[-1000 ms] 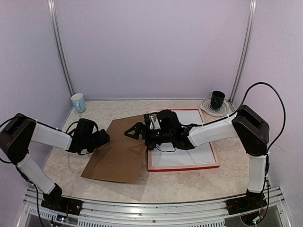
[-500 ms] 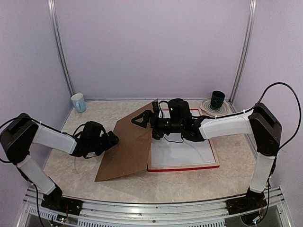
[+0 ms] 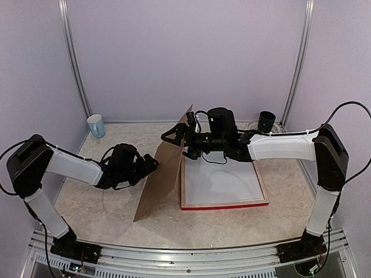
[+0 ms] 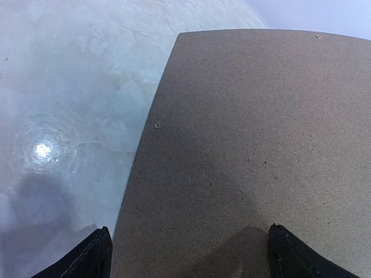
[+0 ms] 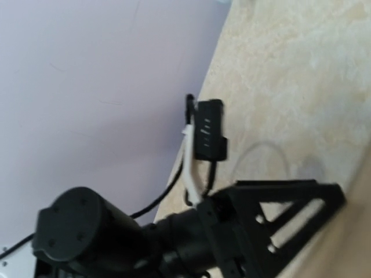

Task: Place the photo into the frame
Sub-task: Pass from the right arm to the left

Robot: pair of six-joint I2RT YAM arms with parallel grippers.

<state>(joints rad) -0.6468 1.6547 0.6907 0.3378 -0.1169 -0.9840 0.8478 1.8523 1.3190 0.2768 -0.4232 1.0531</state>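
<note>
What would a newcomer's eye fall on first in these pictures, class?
A large brown fibreboard backing board stands tilted steeply on edge at mid-table, and the right end effector has its open fingers astride the board's upper right edge. The open left end effector hovers at its left face. Just right of the board, a red-edged rectangular picture frame lies flat, white inside.
</note>
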